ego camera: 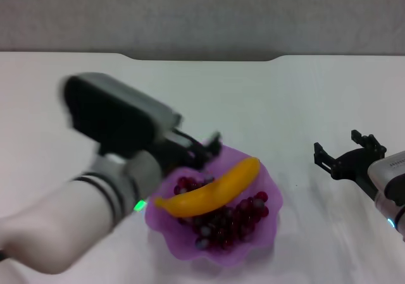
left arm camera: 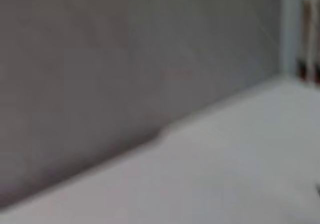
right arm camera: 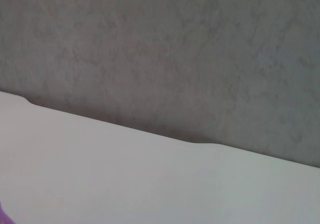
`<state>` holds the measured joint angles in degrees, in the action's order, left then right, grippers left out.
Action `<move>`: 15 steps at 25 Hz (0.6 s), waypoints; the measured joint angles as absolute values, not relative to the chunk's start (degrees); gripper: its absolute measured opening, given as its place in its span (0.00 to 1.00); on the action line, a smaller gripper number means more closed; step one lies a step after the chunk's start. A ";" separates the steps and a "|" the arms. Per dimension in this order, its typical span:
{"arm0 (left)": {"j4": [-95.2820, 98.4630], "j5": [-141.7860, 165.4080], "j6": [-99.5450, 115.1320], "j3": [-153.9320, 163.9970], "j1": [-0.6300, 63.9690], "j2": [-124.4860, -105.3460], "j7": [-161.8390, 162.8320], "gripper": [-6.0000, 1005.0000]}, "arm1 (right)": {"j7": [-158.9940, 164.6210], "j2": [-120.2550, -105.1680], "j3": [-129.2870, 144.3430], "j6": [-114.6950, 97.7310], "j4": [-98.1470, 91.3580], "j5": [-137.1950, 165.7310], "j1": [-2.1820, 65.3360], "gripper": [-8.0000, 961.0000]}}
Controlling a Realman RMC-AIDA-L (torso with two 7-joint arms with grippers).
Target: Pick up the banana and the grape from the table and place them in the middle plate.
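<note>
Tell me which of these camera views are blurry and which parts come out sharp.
Head view: the left arm is motion-smeared near the left gripper, while the banana, the grape and the right gripper look fairly crisp. Left wrist view: soft all over. Right wrist view: sharp, showing the table edge.

Banana lying across grape inside middle plate. Left gripper at plate's 10 o'clock rim; right gripper, fingers spread, at 3 o'clock, well apart over table.
</note>
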<state>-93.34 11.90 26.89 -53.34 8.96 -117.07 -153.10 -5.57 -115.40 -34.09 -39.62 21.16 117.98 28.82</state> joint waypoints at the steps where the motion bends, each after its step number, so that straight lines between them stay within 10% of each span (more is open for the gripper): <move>1: -92.48 13.40 22.46 -54.71 7.17 -117.08 -151.55 0.78 | -5.57 -115.40 -34.09 -39.62 21.18 117.98 28.83 0.91; 7: -76.18 13.21 -9.75 -66.37 3.78 -117.20 -149.00 0.78 | -5.53 -115.40 -34.09 -39.66 21.19 118.04 28.82 0.91; 15: -36.24 3.35 -40.86 -78.70 14.98 -117.19 -150.53 0.78 | -5.62 -115.46 -34.06 -42.93 20.83 118.06 28.11 0.91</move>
<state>-36.24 3.35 -40.86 -78.70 14.98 -117.19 -150.53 -5.62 -115.46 -34.06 -42.93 20.83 118.06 28.11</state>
